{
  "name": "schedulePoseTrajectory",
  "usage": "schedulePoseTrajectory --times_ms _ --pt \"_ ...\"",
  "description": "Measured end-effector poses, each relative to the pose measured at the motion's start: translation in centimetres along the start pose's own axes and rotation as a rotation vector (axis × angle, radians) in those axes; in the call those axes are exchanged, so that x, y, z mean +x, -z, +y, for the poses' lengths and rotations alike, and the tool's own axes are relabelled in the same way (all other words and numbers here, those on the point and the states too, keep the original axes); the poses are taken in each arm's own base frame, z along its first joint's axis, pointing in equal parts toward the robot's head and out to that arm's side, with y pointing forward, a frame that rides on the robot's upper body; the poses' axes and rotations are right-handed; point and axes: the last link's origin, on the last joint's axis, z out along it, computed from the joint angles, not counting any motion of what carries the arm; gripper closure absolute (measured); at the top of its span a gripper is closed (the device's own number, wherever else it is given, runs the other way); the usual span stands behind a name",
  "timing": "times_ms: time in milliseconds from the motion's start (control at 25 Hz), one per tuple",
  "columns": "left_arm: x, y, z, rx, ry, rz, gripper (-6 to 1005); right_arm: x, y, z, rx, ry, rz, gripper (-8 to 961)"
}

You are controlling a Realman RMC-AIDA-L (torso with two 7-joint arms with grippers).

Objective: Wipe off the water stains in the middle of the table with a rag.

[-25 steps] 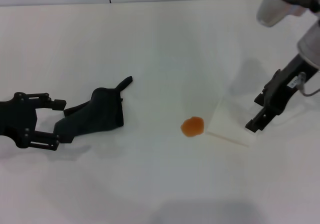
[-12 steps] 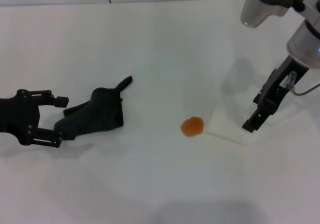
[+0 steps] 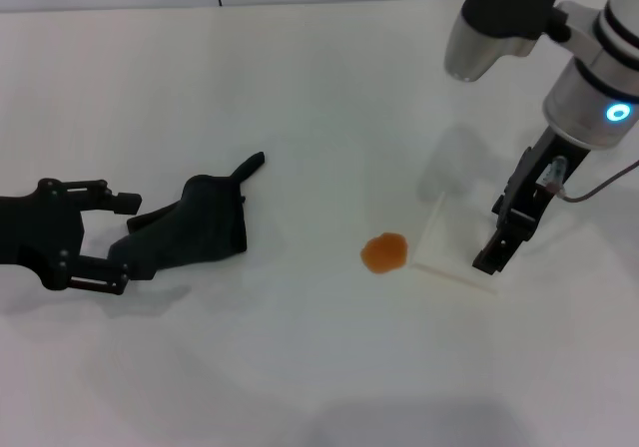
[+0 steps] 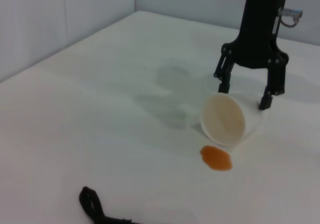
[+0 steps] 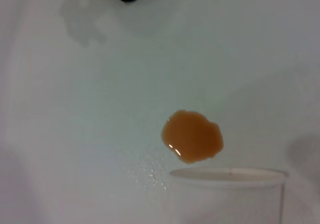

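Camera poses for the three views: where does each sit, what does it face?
Head: above, looking down at table; left gripper beside rag, right gripper at the tipped cup.
Left wrist: low, faces across at right gripper, cup.
Right wrist: straight down, no fingers visible.
All share the water stains.

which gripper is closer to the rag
Left. The left gripper sits open at the rag's edge; the right gripper hangs open over the tipped cup, past the stain.

Bright, even overhead light is casting soft, faint shadows on the table [image 3: 300, 88]; the stain [image 5: 192, 136] is glinting.
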Motion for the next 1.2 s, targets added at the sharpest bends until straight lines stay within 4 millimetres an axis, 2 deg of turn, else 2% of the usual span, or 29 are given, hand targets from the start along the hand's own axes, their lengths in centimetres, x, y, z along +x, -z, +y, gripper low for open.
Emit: schedulePoseTrajectory --times_ms 760,1000,1200 --pt "0.0 -0.1 0.0 -0.001 0.001 0.002 134 -0.2 -3.1 0.1 0.04 0.051 0.045 112" --pt "0.0 0.0 0.0 0.004 0.001 0.004 135 0.4 -3.4 0.0 0.038 0.054 0.043 210" --pt "0.0 0.0 0.0 0.007 0.002 0.006 135 0.9 -3.4 -0.1 0.037 0.05 0.027 253"
